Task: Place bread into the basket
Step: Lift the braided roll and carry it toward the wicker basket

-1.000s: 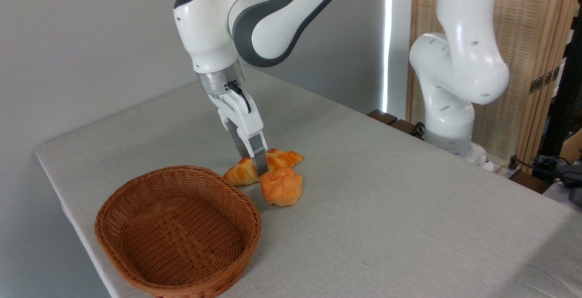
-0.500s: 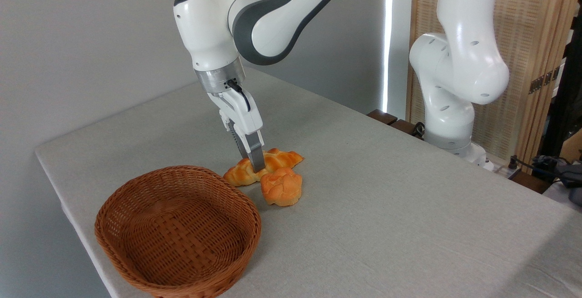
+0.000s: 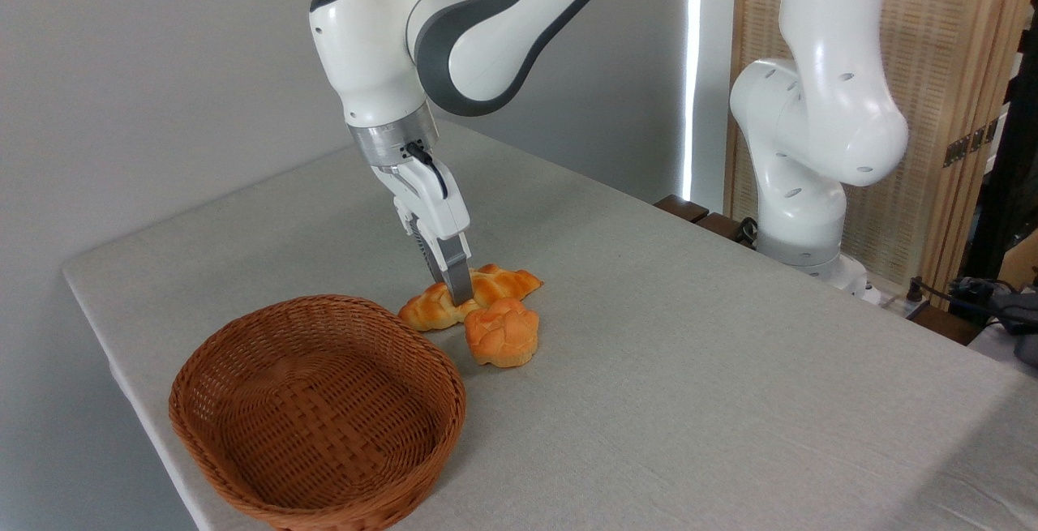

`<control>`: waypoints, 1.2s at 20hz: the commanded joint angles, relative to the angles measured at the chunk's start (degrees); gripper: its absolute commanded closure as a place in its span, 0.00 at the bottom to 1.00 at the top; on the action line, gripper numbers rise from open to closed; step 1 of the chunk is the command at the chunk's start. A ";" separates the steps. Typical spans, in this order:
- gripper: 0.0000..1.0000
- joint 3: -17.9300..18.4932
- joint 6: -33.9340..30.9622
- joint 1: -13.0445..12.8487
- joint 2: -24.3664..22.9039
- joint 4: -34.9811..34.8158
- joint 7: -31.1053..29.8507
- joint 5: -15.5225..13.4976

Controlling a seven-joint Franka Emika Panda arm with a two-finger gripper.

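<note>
The bread [image 3: 507, 281], a long braided golden-brown loaf, lies on the table just past the far right rim of the basket [image 3: 243, 328]. The basket is an oval brown wicker one at the front left with nothing in it. My gripper [image 3: 452, 292] points down over the loaf's middle, with one finger in front of it and the other behind. The jaws look closed against the loaf's sides. The loaf rests on the cloth, and the front finger [image 3: 459, 276] hides part of its middle.
A small round orange bun [image 3: 503, 332] lies touching the loaf's near side, right of the basket. The grey-clothed table [image 3: 689, 369] ends close beside the basket on the left. A second white robot arm [image 3: 811, 150] stands at the back right.
The gripper has stayed at the same height. Its front finger has drawn in towards the loaf. The loaf, bun and basket have not moved.
</note>
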 commanded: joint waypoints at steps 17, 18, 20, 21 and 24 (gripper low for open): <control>0.64 0.60 -6.11 -0.35 -2.29 11.52 1.44 -1.61; 0.64 0.68 -6.02 -0.35 -2.21 12.22 1.44 -2.14; 0.63 1.21 -5.15 0.17 -2.12 13.10 1.44 -3.19; 0.63 2.00 -4.80 0.26 -2.03 13.72 1.44 -4.07; 0.63 3.32 -2.08 0.26 -1.77 14.43 1.35 -4.52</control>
